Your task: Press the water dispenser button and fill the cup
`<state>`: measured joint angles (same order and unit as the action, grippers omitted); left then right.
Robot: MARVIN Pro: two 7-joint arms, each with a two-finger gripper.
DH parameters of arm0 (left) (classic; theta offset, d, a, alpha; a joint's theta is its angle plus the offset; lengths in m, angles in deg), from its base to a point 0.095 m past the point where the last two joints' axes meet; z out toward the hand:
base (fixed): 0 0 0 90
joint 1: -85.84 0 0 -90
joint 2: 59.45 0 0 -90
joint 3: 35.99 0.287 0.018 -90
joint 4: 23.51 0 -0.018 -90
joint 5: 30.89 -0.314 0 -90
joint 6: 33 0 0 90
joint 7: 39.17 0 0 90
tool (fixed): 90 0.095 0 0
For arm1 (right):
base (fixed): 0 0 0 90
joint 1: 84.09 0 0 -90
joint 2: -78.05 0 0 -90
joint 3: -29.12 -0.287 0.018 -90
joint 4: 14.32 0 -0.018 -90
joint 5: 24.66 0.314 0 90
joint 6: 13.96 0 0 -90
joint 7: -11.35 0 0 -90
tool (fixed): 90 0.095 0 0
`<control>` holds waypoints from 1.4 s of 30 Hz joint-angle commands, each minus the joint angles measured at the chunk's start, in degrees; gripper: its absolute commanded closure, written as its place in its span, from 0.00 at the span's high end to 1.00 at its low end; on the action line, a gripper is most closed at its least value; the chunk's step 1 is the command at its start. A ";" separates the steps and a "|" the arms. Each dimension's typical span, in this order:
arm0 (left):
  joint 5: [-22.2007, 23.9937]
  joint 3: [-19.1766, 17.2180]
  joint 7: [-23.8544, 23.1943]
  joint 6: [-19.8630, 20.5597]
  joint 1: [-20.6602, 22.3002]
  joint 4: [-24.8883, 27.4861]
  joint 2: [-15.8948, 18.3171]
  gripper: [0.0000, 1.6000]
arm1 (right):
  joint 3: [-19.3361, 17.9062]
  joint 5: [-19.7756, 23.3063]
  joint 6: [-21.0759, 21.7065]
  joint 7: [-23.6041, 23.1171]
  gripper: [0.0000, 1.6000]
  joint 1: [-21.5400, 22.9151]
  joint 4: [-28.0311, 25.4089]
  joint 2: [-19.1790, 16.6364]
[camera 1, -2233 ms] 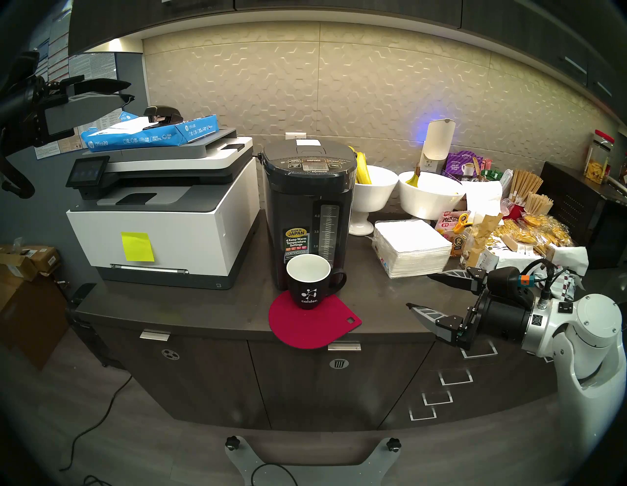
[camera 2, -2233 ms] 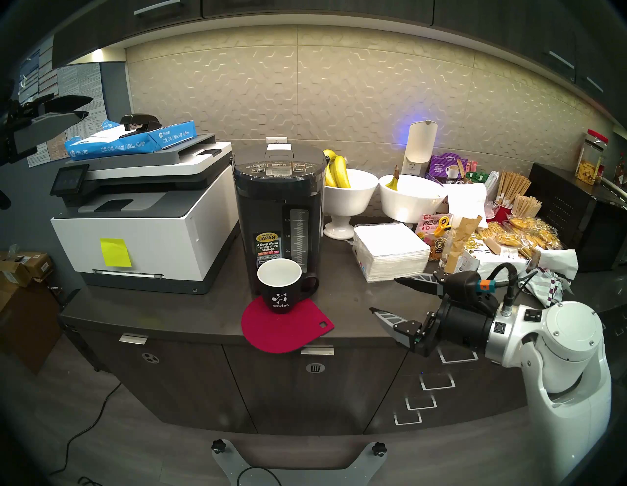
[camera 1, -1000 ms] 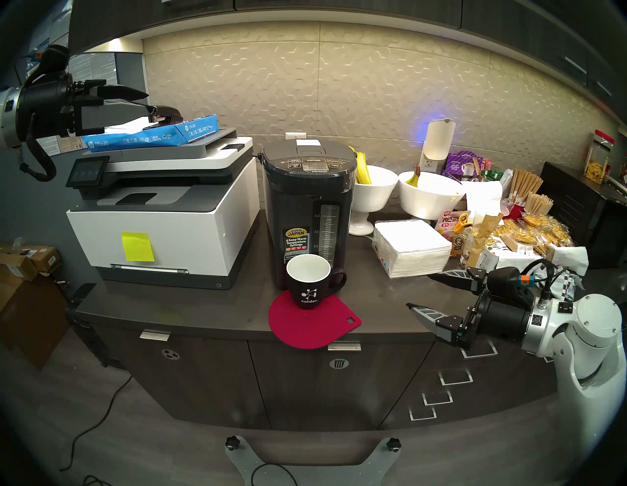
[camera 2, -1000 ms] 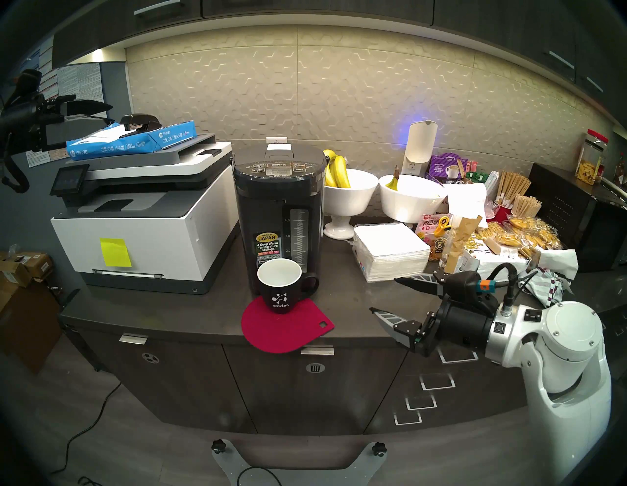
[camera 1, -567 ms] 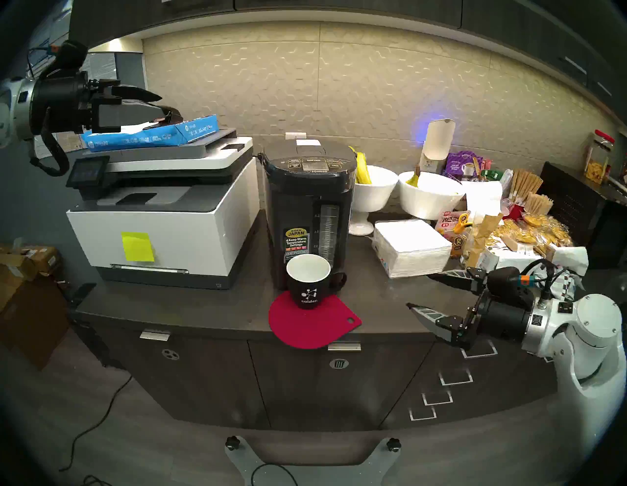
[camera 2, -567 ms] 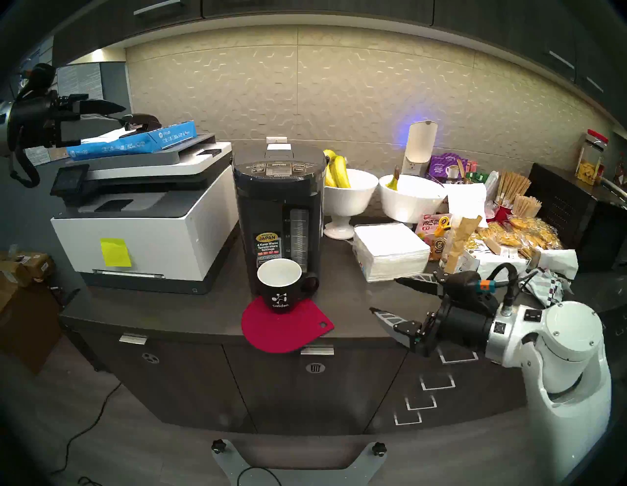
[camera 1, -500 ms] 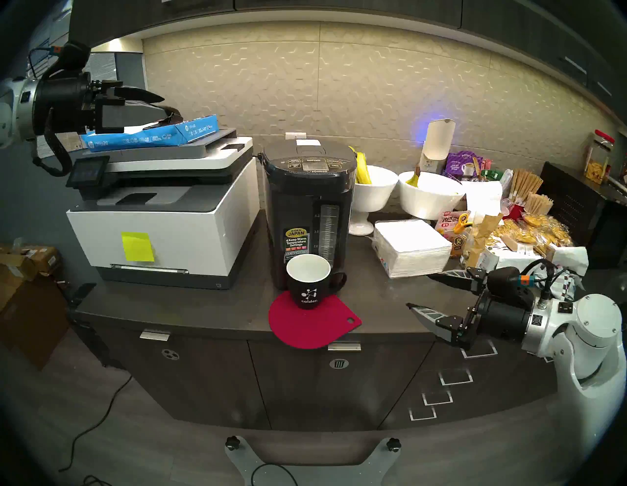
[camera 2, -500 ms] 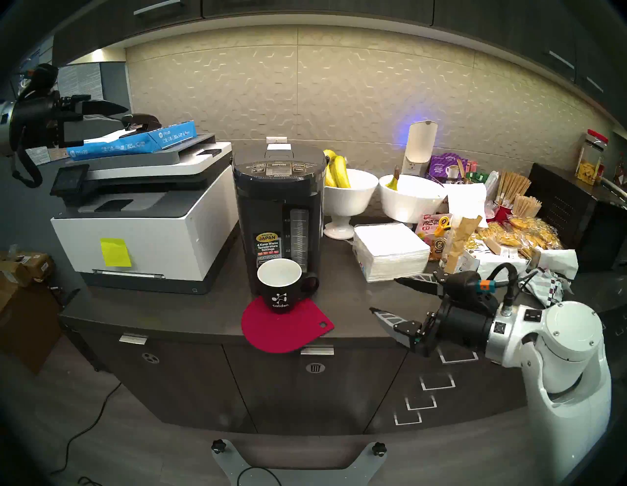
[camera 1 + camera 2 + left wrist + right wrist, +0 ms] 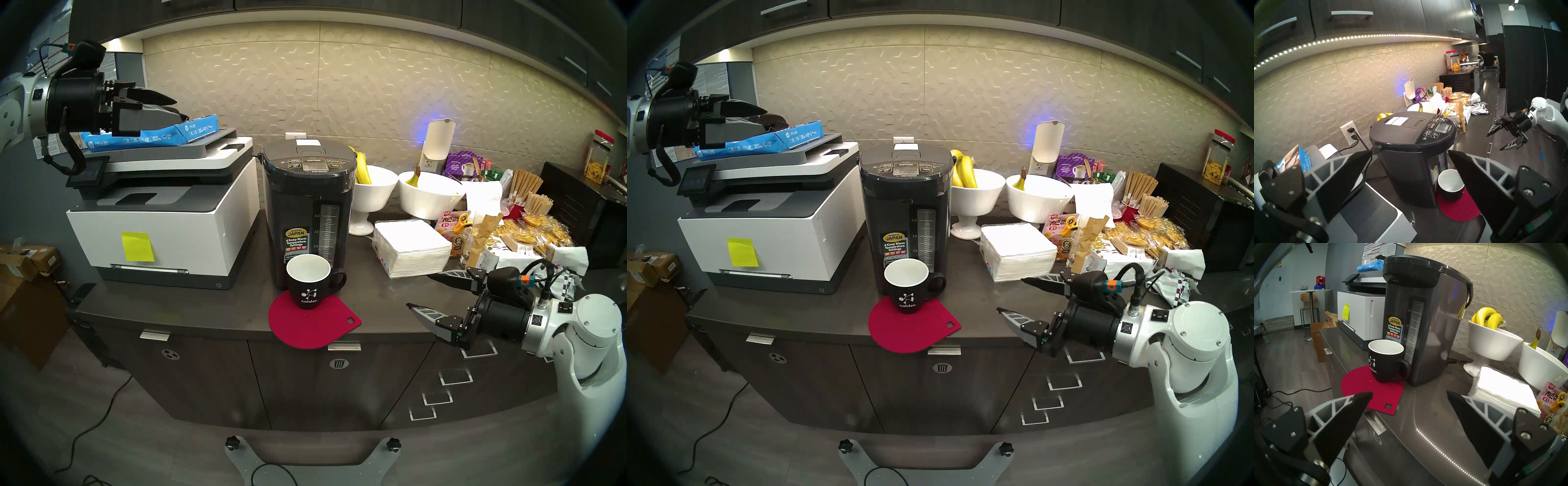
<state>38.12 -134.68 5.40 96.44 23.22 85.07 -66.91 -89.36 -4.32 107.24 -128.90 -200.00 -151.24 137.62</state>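
The dark grey water dispenser (image 9: 307, 210) stands mid-counter, with its DISPENSE button (image 9: 314, 160) on the lid panel. That button (image 9: 1432, 125) also shows in the left wrist view. The black cup (image 9: 308, 283) with a white, empty inside sits on a red mat (image 9: 315, 325) against the dispenser's front. My left gripper (image 9: 182, 110) hangs open and empty above the printer (image 9: 163, 220), left of the lid and a little higher. My right gripper (image 9: 418, 291) is open and empty over the counter's front, well right of the cup (image 9: 1386, 361).
A blue paper ream (image 9: 152, 134) and a black stapler lie on the printer under my left gripper. Right of the dispenser stand two white bowls (image 9: 375, 191) with bananas, a napkin stack (image 9: 410, 247) and snack packets (image 9: 529, 234). Dark cabinets hang overhead.
My left arm has swung in from the far left toward the dispenser, over the paper ream, jaws still open. The right arm, cup and dispenser have not moved.
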 commanded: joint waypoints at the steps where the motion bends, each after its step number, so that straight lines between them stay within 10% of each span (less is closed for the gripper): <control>1: 0.02 2.09 0.82 0.56 5.84 0.43 0.91 1.00 | 0.01 0.03 -0.05 -0.03 1.00 0.11 -0.47 -0.05; 42: -7.02 19.76 3.87 2.39 24.31 -2.51 -9.79 1.00 | 0.04 0.06 -0.09 -0.06 1.00 0.15 -0.30 -0.06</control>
<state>32.31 -115.74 10.03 96.87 41.39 83.74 -74.40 -89.36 -4.32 107.23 -128.90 -199.99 -151.09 137.62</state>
